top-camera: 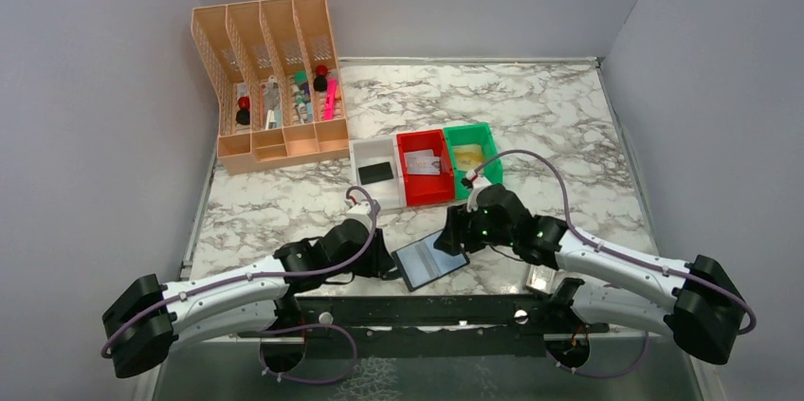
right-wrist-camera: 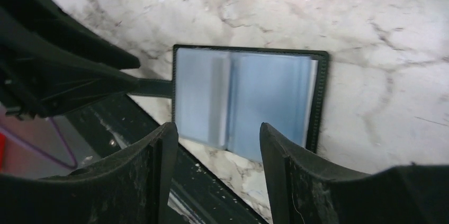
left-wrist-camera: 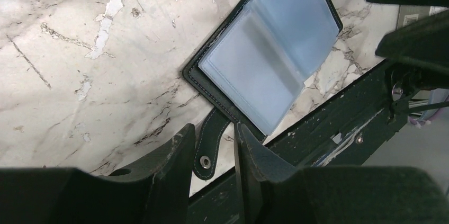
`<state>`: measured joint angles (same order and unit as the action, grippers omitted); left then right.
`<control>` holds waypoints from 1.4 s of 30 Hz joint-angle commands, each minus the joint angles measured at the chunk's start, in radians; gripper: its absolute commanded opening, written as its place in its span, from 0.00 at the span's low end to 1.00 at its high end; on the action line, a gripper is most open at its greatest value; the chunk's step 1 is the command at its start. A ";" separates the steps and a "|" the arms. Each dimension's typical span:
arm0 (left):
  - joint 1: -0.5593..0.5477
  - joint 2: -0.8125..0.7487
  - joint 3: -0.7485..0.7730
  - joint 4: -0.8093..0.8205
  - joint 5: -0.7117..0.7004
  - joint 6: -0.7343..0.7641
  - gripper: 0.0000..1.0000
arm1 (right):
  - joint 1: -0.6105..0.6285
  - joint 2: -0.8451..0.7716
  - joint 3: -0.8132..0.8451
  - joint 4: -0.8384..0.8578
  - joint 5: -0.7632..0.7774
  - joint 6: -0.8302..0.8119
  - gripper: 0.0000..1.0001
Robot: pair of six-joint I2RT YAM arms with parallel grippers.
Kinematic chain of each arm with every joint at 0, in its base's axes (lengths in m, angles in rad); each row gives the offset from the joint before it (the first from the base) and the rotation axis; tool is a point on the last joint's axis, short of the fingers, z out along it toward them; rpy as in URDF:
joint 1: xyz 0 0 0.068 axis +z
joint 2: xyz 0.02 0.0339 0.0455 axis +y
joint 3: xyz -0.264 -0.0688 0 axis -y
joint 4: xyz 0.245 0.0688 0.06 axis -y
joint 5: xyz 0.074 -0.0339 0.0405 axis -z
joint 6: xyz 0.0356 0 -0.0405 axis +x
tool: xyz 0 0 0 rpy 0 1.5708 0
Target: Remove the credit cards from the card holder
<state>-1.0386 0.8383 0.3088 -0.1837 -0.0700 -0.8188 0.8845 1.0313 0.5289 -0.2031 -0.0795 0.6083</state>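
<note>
- Card holder lies open and flat on the tabletop, at the near edge between the two hands, with its blue-grey see-through pockets facing up
- Its small black tab sticks out on the left side and lies on the table below the fingers of the left hand; the gap there is narrow, but the tab is just framed, not pinched
- The right hand hovers over the right half of the holder, released, fingers well apart and nothing between them
- Step in hand, as I judge it: the left hand hovers over the tab while the right lines up to pick at a pocket
- The next move calls for a fingertip on the edge of a card, not on the pocket film; the wrist views are too blurred to show whether any card is left inside
- Count: one card holder, two hands
- Count: three small bins in a row beyond the holder, white, red and green
- Count: three cards out, one per bin, a black card, a white printed card and a yellowish card
- One peach desk organiser with four slots stands at the far left
</note>
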 commanded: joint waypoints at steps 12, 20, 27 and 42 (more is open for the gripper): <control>-0.006 -0.036 0.013 -0.002 -0.078 -0.033 0.37 | 0.177 0.292 0.097 0.055 0.022 -0.097 0.66; -0.006 -0.090 0.006 -0.047 -0.111 -0.042 0.38 | 0.267 0.456 0.203 -0.045 0.228 -0.098 0.59; -0.006 -0.100 0.002 -0.055 -0.120 -0.043 0.38 | 0.341 0.523 0.261 -0.124 0.371 -0.023 0.22; -0.005 -0.125 -0.002 -0.056 -0.077 -0.037 0.39 | 0.314 0.394 0.177 0.083 0.166 0.029 0.01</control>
<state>-1.0412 0.7334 0.3119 -0.2310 -0.1608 -0.8558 1.2148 1.4792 0.7307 -0.2195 0.1833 0.6136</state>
